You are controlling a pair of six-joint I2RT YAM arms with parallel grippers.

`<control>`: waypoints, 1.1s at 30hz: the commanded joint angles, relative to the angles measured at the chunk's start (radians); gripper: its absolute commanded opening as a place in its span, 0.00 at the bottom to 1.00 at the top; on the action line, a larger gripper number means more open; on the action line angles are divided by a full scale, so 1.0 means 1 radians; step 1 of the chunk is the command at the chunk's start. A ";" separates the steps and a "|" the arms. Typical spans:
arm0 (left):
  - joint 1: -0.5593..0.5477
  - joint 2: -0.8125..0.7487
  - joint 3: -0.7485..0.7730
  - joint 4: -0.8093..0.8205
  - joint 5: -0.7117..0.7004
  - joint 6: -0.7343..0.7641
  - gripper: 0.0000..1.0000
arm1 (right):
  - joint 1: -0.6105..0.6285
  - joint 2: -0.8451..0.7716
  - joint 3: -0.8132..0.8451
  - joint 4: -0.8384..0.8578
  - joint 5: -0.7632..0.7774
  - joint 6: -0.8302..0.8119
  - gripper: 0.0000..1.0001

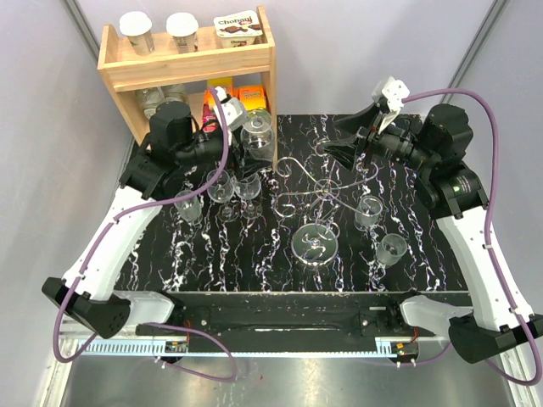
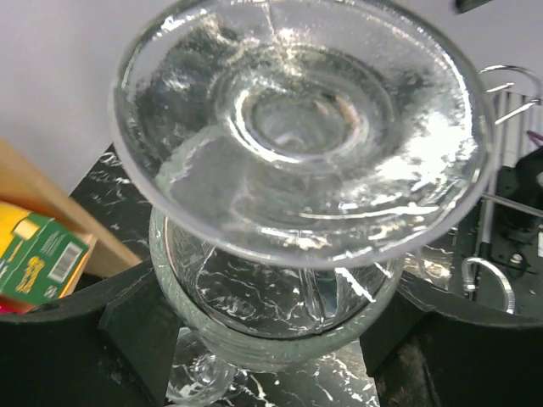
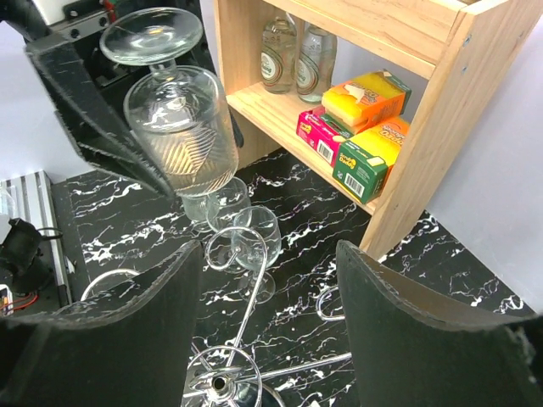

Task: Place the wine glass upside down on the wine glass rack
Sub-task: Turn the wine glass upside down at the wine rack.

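- Your left gripper [image 2: 271, 322] is clamping the glass [image 3: 182, 127] around its bowl, with the jaws standing wide on it. The glass is hanging foot-up in the air beside the shelf [image 3: 424, 127], well apart from the rack [image 1: 318, 191].
- Your right gripper [image 3: 270, 250] is gaping wide and holding nothing, hovering just beyond the rack.
- You are risking a slip. The bowl is smooth, rounded clear glass with a faint cut pattern, and flat black pads are pinching a curve, so a jolt could be turning or dropping it.
- You are risking a miss at the rack. Its arms are thin silver wire curled into scrolls, so the stem will be threading a narrow gap while the wide, flat foot is riding above the wire.
- Coming in off-line, the foot could be knocking the wire and tipping the light stand on its round shiny base.
- You are working above spare glasses [image 1: 222, 188] standing on the glossy black marbled table [image 1: 254, 263], and a low path could be clipping them.
- The right arm is sitting near the rack and could be crowding your approach.
- I am probably not reading every scroll correctly from above, since the wire is blending into the table's white veining.
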 commanded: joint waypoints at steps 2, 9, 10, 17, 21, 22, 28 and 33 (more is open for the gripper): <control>0.061 -0.037 -0.049 0.122 -0.047 0.014 0.00 | -0.005 -0.006 0.036 -0.005 0.034 -0.029 0.69; 0.079 -0.078 -0.188 0.159 -0.050 0.078 0.00 | -0.006 -0.015 0.003 -0.006 0.054 -0.051 0.69; 0.079 -0.086 -0.208 0.159 -0.039 0.086 0.00 | -0.006 -0.017 -0.001 -0.006 0.057 -0.052 0.69; 0.076 -0.123 -0.323 0.205 0.042 0.103 0.00 | -0.008 -0.003 -0.016 -0.005 0.052 -0.055 0.69; 0.052 -0.129 -0.378 0.239 0.068 0.117 0.00 | -0.011 0.003 -0.025 -0.003 0.051 -0.055 0.70; 0.038 -0.127 -0.386 0.239 0.064 0.127 0.00 | -0.013 0.006 -0.027 -0.003 0.049 -0.055 0.69; -0.008 -0.123 -0.458 0.323 0.055 0.134 0.00 | -0.017 0.011 -0.028 -0.005 0.042 -0.055 0.70; -0.017 -0.120 -0.506 0.403 0.071 0.124 0.00 | -0.019 0.011 -0.040 -0.005 0.040 -0.058 0.70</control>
